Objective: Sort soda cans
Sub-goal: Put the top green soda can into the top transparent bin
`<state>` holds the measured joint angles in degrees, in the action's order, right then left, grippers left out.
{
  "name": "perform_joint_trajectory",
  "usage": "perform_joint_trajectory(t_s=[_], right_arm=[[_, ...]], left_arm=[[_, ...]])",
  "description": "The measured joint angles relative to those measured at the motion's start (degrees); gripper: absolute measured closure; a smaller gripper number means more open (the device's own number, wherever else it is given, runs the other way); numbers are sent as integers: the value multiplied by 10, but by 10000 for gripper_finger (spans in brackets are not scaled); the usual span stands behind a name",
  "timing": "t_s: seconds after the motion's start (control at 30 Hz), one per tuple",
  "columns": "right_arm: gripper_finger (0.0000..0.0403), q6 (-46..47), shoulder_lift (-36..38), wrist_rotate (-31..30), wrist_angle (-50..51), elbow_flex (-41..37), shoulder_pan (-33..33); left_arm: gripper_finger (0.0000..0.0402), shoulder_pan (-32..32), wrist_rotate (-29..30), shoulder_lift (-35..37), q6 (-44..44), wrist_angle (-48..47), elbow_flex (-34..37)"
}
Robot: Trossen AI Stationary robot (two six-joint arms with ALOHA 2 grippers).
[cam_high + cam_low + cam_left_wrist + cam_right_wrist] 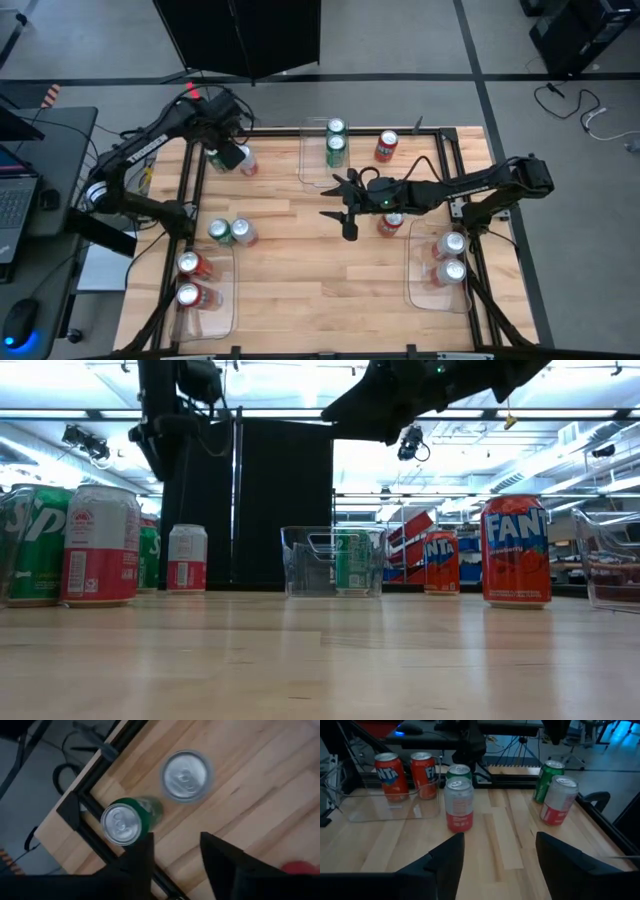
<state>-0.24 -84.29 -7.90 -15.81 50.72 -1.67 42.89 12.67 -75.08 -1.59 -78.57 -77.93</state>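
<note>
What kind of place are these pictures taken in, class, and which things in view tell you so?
Most likely a robotics lab or workshop: a wooden table inside a dark frame, a laptop on a side desk, cables on the grey floor, and long ceiling lights over open workspace.

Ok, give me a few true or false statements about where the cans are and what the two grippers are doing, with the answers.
1. The back middle tray holds two green cans. True.
2. The right tray holds two red cans. False: it holds two silver-white cans.
3. The right gripper grips a can. False: it is open and empty, above the middle of the table.
4. The left gripper is open above a loose green can and a loose silver-white can near the back left corner. True.
</note>
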Motion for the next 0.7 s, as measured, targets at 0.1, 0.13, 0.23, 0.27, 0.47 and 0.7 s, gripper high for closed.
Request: perform_joint_trajectory(t_s=[0.1, 0.13, 0.23, 0.27, 0.47, 0.7], right_arm=[[160, 0, 1, 0, 5, 0, 0], [158, 0, 1, 0, 8, 0, 0], [152, 1, 1, 0, 18, 0, 0], [151, 4, 1, 0, 21, 0, -1], [144, 6, 1, 0, 26, 0, -7], [141, 7, 1, 0, 26, 0, -10]], left_arm=[[195, 21, 2, -18, 0, -6, 0], [186, 30, 2, -22, 1, -6, 0], [165, 63, 3, -29, 14, -1, 1], [162, 75, 3, -29, 18, 2, 1], [157, 146, -48, -37, 31, 11, 7], [157, 158, -51, -50, 37, 29, 22]])
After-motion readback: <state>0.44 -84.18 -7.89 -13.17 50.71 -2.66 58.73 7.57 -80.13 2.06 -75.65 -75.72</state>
